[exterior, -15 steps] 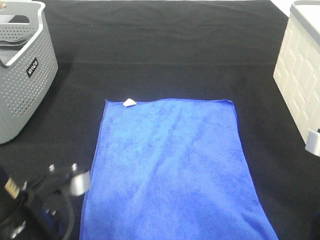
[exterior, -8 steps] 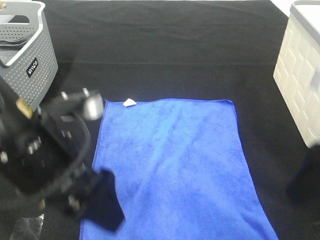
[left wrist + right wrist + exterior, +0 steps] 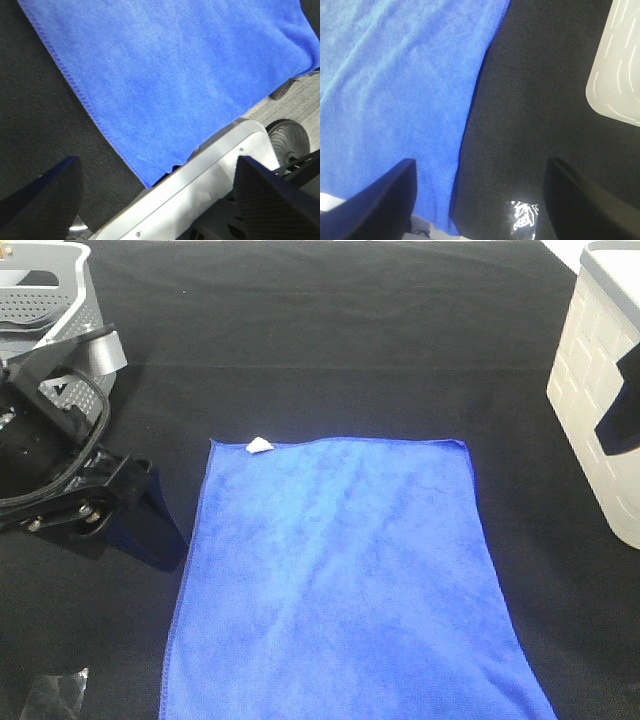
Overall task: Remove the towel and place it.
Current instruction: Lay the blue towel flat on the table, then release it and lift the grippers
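The royal-blue towel (image 3: 340, 580) lies flat on the black table cloth in the middle, with its white tag (image 3: 259, 445) at the far left corner. My left gripper (image 3: 150, 528) hovers just off the towel's left edge. In the left wrist view (image 3: 160, 210) it is open and empty, near the towel's (image 3: 170, 75) left edge. My right gripper (image 3: 620, 425) shows only as a dark piece at the right edge. In the right wrist view (image 3: 480, 205) it is open and empty, above the towel's (image 3: 395, 90) right edge.
A grey perforated basket (image 3: 50, 310) stands at the back left, behind my left arm. A white bin (image 3: 605, 380) stands at the right, and its corner also shows in the right wrist view (image 3: 620, 65). A scrap of clear plastic (image 3: 50, 695) lies at the front left. The table's metal front edge (image 3: 210, 170) shows in the left wrist view.
My left arm has swung from the front left corner up and back, toward the grey basket. My right gripper has risen at the right edge, in front of the white bin. The towel has not moved.
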`<state>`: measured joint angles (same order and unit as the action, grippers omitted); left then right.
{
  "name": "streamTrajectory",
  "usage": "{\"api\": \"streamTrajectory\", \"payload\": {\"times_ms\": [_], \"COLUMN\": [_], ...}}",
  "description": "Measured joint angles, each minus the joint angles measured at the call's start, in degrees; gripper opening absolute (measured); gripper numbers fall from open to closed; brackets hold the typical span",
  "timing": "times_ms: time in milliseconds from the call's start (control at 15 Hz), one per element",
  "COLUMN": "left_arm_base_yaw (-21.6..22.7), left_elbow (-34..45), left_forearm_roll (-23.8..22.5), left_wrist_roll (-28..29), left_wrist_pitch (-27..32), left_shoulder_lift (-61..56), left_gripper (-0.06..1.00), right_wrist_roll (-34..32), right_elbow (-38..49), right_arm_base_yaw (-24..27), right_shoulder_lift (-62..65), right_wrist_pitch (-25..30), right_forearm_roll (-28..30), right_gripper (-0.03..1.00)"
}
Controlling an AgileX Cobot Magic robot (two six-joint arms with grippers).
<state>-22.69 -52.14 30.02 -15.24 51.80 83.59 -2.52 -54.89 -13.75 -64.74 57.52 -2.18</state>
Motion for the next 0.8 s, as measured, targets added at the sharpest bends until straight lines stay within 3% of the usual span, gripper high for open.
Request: {"api": "streamTrajectory", "payload": {"times_ms": [200,467,533,800], "left_arm_base_yaw": [0.0,0.0,0.0,4.0], "left_elbow": [0.0,-2.8,-5.0,-16.8], "left_forearm_roll": [-1.9,-5.0,-5.7,-8.2], "left_wrist_roll": [0.0,0.0,0.0,-0.3], "left_wrist_pitch": [-1.4,-4.1,-3.4,0.4], "left_shoulder_lift": [0.0,1.4,2.8,11.6], "left_gripper": [0.78,0.89,0.90,0.90], "right_wrist_roll": [-5.1,-3.7,-1.0,15.3], "right_elbow": [-0.1,-5.2,-8.8,-22.7], "right_arm_base_yaw": [0.0,1.1,2.9,10.9], "right_shoulder_lift": [0.0,-5.6,-8.7,-24.6], "right_wrist_pitch": [1.4,6.0,6.5,11.7], "right_forearm_roll": [0.1,-0.9,-2.8,-20.2], "right_gripper": [0.74,0.82,0.82,0.82]}}
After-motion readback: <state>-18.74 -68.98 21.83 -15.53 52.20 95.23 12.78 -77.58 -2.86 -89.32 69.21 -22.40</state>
